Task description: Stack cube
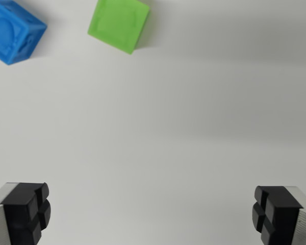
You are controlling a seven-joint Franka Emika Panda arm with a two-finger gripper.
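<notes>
Green cube [119,24] sits just right of the blue cube [13,30] on my white counter [158,132]. Both lie well above the fingers [25,212]; I see them spread wide, holding nothing.

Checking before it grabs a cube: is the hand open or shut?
Open. The hand has its two fingertips at opposite lower corners, bare white table between them, holding nothing.

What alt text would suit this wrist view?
Open gripper with nothing between its black fingertips at the bottom corners, above a white table. A blue cube and a green cube sit apart at the top left.
</notes>
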